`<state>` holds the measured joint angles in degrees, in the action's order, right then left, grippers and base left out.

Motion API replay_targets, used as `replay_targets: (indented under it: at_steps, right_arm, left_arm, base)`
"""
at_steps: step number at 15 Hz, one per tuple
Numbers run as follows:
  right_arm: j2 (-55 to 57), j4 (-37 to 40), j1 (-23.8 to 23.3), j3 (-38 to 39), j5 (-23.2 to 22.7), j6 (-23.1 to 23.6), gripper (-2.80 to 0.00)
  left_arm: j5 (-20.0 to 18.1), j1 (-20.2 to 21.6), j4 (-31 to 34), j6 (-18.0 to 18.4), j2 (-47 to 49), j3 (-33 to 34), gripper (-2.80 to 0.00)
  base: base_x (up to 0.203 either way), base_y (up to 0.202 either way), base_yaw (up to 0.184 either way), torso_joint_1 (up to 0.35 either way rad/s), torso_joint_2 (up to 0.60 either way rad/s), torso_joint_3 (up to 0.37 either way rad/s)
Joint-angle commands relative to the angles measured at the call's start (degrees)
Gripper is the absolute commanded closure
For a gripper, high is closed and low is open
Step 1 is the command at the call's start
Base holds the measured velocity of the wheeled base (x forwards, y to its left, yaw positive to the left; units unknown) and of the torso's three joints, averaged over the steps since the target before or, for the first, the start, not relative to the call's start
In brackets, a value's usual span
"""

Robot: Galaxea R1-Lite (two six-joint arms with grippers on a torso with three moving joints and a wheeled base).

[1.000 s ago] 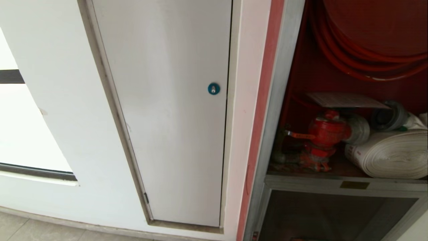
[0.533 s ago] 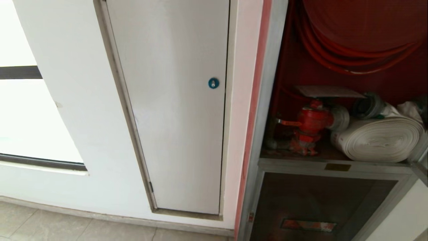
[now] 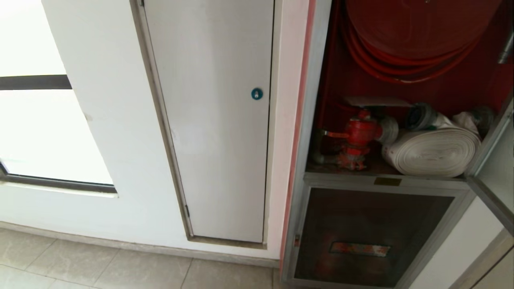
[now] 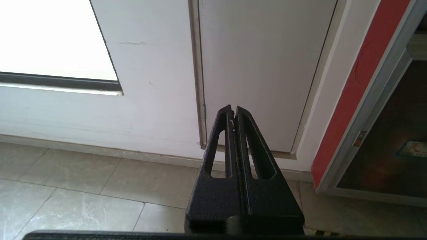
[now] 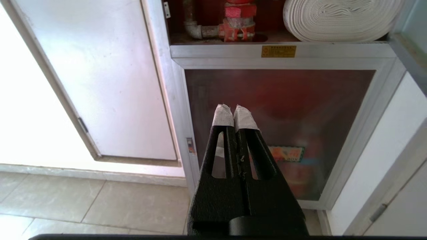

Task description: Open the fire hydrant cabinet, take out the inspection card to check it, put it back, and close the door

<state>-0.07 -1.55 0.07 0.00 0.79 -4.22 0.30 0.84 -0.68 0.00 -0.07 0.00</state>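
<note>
Nearest each wrist camera sits one hand, two in all: the left hand (image 4: 233,110) is clenched on nothing, its two black fingers pressed together, and the right hand (image 5: 235,110) is likewise clenched and empty, its two fingertips (image 5: 223,116) wrapped in white tape. Below both lies the tiled floor (image 4: 83,186). Beyond the left hand stands one plain white door (image 3: 217,120) with a single round blue lock (image 3: 257,94). Beyond the right hand, and apart from it, is the fire hydrant cabinet (image 3: 309,120), silver-framed and red inside. Straight ahead of the right fingertips is its lower dark glass panel (image 5: 283,110) with one orange label (image 5: 286,154); above that panel a small yellow plate (image 5: 278,51) sits on the frame. Farther off, the upper compartment stands open and holds one red hydrant valve (image 3: 359,132), one flat pale card (image 3: 377,101) lying over the valve, one rolled white hose (image 3: 433,152) and one red hose coil (image 3: 401,60). Off to the right hand's outer side, the edge of the opened door (image 3: 490,192) shows.
</note>
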Motion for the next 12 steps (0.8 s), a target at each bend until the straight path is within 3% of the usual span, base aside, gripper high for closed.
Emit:
replay_targets:
  at_steps: [1, 8, 12]
  right_arm:
    - [-0.10, -0.03, 0.01, 0.00, 0.00, -0.09, 0.00]
    - [-0.10, -0.03, 0.01, 0.00, 0.00, 0.00, 0.00]
    - [-0.10, -0.03, 0.01, 0.00, 0.00, -0.09, 0.00]
  left_arm:
    - [0.05, 0.03, -0.02, 0.00, 0.07, 0.35, 0.00]
    - [0.05, 0.04, -0.02, 0.00, 0.04, 0.35, 0.00]
    - [0.05, 0.04, -0.02, 0.00, 0.02, 0.35, 0.00]
  base:
    - [-0.195, 0.000, 0.000, -0.002, 0.00, 0.007]
    - [-0.181, 0.000, 0.001, 0.000, 0.00, 0.002]
    - [0.000, 0.000, 0.000, 0.000, 0.00, 0.000]
